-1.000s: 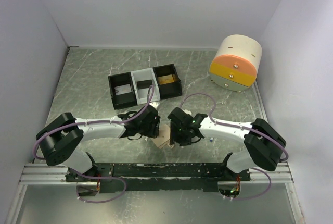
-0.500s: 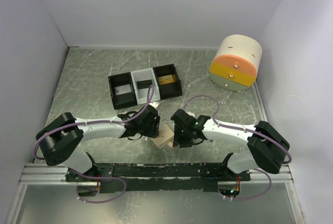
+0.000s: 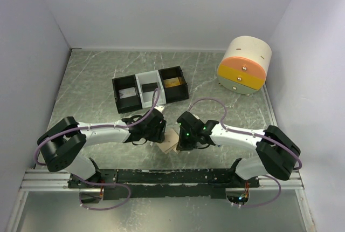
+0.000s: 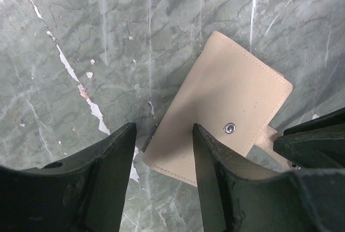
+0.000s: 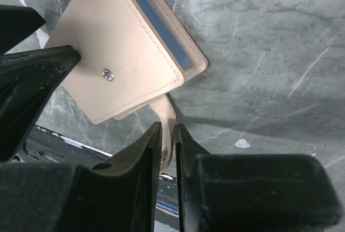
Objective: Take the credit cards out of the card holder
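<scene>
The right gripper [image 5: 167, 128], clamped on the tab [image 5: 164, 108] of the card holder [image 5: 116, 54] at the overhead view's lower middle, should hold firm and low while the left gripper [image 4: 163, 130], fingers apart astride its edge, catches only the top flap [image 4: 232, 97].

The card holder [image 4: 226, 118] is pale tan-peach, with matching stitching along its edge and a silver snap stud [image 4: 229, 128]. In the right wrist view a blue strip [image 5: 156, 24] shows inside it. The table [image 3: 97, 75] beneath it is grey-green marble with pale veins and white chips. The left gripper [image 4: 163, 135] and right gripper [image 5: 168, 135] are black. Beyond the card holder, the three-compartment tray [image 3: 115, 94] has black outer compartments and a white middle one. Far right of the card holder, the round drawer unit [image 3: 249, 51] is cream with orange and yellow fronts. The left arm [image 3: 102, 132] and right arm [image 3: 242, 134] are white with black joints and carry mauve cables [image 3: 207, 100].
</scene>
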Robot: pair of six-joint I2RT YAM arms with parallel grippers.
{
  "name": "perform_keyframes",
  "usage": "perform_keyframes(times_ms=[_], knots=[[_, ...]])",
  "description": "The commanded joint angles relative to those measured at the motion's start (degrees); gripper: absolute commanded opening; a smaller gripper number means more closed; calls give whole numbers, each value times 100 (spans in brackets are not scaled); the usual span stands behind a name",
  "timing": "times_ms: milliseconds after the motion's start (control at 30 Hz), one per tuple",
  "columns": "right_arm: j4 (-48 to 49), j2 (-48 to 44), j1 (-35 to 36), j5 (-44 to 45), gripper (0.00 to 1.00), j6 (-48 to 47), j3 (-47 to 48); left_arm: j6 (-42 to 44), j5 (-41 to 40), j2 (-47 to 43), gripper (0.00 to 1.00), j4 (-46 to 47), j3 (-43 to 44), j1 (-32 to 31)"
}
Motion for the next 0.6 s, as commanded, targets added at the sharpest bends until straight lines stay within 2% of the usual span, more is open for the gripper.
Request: perform_keyframes(times_ms=[0, 100, 267, 433, 567], knots=[[90, -150, -45, -94, 17, -18, -141, 40, -127, 35, 58, -338, 97, -30], [165, -200, -40, -132, 15, 9, -282, 50, -132, 38, 58, -310, 90, -30], [219, -295, -56, -71, 0, 14, -351, 76, -174, -6, 57, -338, 100, -36], [282, -532, -185, 364, 0, -427, -93, 34, -238, -224, 63, -289, 47, -30], [580, -530, -478, -47, 0, -1356, 224, -53, -351, -617, 72, -118, -78, -30]])
